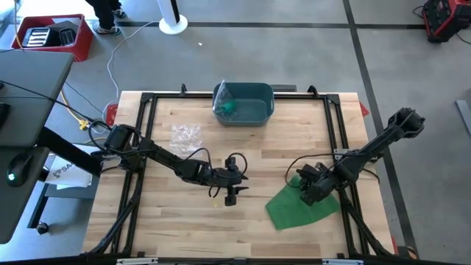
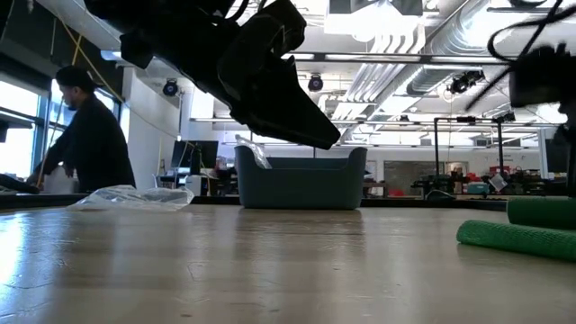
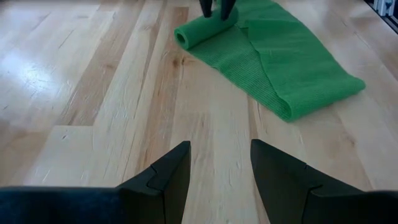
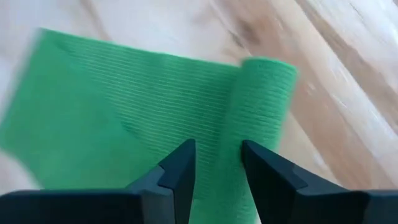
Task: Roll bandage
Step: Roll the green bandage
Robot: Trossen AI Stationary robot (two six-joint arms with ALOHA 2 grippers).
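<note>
A green bandage [image 1: 302,207] lies on the wooden table at the right, partly rolled. Its rolled end [image 3: 205,28] rests on the flat, spread-out part [image 3: 298,74]. My right gripper [image 4: 217,146] points steeply down over the roll [image 4: 264,93], open, with one finger on each side of it. My left gripper [image 3: 221,146] hovers open over bare wood near the table's middle [image 1: 230,193], to the left of the bandage, with nothing between its fingers. My right gripper comes from above with its fingers [image 3: 206,6] astride the rolled end [image 4: 249,124], across the roll. I cannot tell whether they touch it. The roll lies on the bandage's flat part on the table.
A blue bin [image 1: 243,103] with something green in it stands at the far edge's middle. A crumpled clear plastic bag [image 1: 185,135] lies to its near left. A person [image 2: 85,135] stands beyond the table in the low view.
</note>
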